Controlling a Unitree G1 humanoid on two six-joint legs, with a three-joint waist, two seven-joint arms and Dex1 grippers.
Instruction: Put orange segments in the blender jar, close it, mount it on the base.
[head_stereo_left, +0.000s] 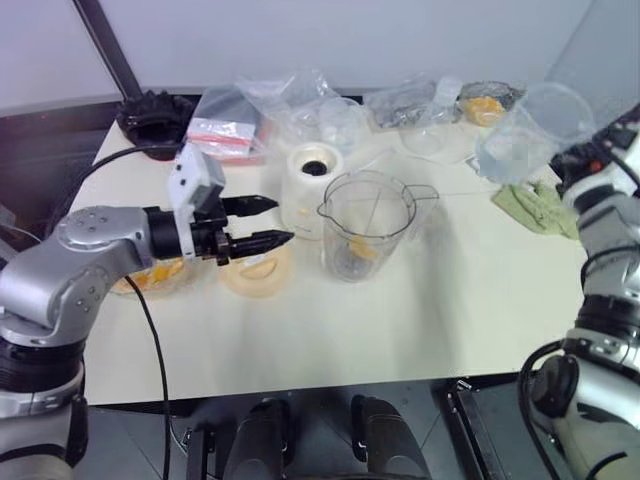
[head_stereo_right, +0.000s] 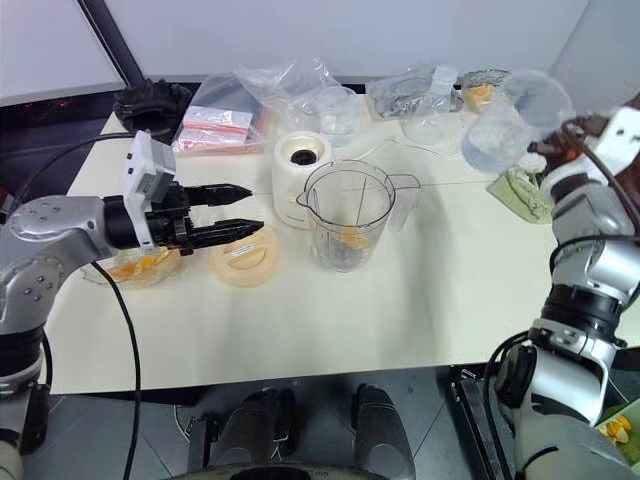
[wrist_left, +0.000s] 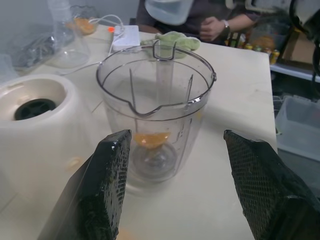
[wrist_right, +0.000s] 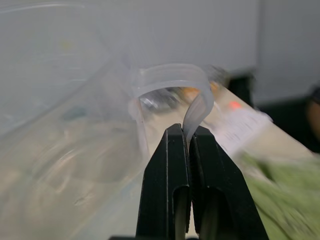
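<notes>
**Head views.** The left gripper (head_stereo_left: 268, 222) hung level over the table (head_stereo_left: 400, 320), fingers parted and empty, aimed at the jar (head_stereo_left: 365, 225). The jar stood upright near the table's middle, clear ribbed plastic with a spout and side handle; one orange segment (head_stereo_left: 362, 247) lay at its bottom. The base (head_stereo_left: 313, 187), squat cream with a dark round socket, stood touching the jar at its ten o'clock, probably set close for mounting. A flat pale-orange lid (head_stereo_left: 257, 270) lay at the jar's nine o'clock, under the left fingertips. A clear bowl (head_stereo_right: 135, 268) at the lid's nine o'clock held more glossy segments. Crumpled plastic bags (head_stereo_left: 270, 105) lay along the far edge. At the jar's two o'clock, the right arm held a clear cup (head_stereo_left: 520, 135) above a green cloth (head_stereo_left: 535, 208).

**Left wrist view.** Two black textured fingers (wrist_left: 107, 185) stood wide apart, framing the jar squarely; I judged this a waiting or lining-up stance. A person's hand (wrist_left: 212, 27) rested beyond the table.

**Right wrist view.** The right gripper (wrist_right: 189, 135) was pinched tight on the thin, curved translucent handle of the cup, a sensible hold for so light a vessel.
</notes>
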